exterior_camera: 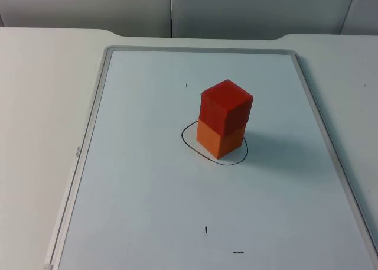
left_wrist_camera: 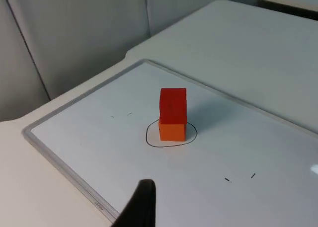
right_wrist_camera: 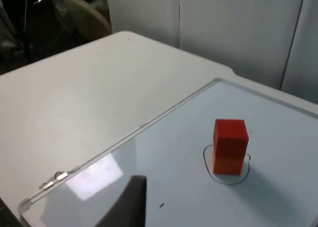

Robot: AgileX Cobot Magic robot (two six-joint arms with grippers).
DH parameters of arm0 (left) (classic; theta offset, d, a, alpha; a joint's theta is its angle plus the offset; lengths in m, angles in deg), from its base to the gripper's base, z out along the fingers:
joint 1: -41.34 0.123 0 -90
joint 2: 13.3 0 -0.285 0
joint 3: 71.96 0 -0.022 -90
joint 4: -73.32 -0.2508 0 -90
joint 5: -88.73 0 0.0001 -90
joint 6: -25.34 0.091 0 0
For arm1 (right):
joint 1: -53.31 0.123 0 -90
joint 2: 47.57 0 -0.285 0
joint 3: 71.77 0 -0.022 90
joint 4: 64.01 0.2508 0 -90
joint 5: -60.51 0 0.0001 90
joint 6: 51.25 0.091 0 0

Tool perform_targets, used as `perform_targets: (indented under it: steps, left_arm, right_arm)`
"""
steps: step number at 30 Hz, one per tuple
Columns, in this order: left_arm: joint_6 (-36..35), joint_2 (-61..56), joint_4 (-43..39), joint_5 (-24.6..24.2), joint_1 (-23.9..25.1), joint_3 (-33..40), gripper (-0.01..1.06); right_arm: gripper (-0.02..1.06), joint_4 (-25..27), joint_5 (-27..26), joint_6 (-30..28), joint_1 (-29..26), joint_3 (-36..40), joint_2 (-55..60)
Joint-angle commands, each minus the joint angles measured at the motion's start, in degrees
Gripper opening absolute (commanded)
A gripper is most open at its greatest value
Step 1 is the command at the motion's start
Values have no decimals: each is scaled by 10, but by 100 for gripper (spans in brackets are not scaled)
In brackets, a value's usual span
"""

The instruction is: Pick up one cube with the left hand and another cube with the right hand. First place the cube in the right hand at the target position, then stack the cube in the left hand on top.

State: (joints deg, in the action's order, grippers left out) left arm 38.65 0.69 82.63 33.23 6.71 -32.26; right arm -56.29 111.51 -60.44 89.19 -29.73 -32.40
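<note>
A red cube (exterior_camera: 226, 106) is seen stacked squarely on top of an orange cube (exterior_camera: 220, 141), the two touching and forming an upright two-block tower. The orange cube is set inside a thin black hand-drawn ring (exterior_camera: 195, 147) on a flat white dry-erase board with a pale grey frame (exterior_camera: 97, 110), which is laid on the white table top (exterior_camera: 41, 98). The red cube is turned very slightly relative to the orange one, so that its corner overhangs a little. A few small black pen marks (exterior_camera: 205, 230) are scattered on the board nearer the front edge, well apart from the tower.

The same tower is shown in the left wrist view, the red cube (left_wrist_camera: 173, 105) over the orange cube (left_wrist_camera: 172, 130) within the ring, with a black fingertip of the left gripper (left_wrist_camera: 139, 204) held well back from it, above the board's framed edge. In the right wrist view the tower (right_wrist_camera: 230, 146) is again seen standing free, and a dark fingertip of the right gripper (right_wrist_camera: 128, 202) is kept well apart from it over the board. How far either gripper is parted cannot be told; nothing is seen held by either.
</note>
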Motion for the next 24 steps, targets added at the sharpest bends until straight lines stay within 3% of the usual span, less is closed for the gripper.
perform_targets:
  steps: [1,7,12,17,24]
  left_arm:
    - [-35,-39,-15,-18,-4,8,92]
    - [-80,-62,-49,-83,-4,11,92]
    - [-82,-62,-66,-77,-3,36,92]
    - [-138,-62,-111,-72,-3,77,92]
    - [-138,-62,-116,-69,-3,78,92]
  right_arm:
    - [103,1,23,2,-1,12,-9]
    - [103,-3,36,17,-1,44,-30]
    - [103,-4,30,18,-1,48,-56]
    - [103,-8,29,18,-1,49,-74]
    - [103,-17,27,33,-1,49,-74]
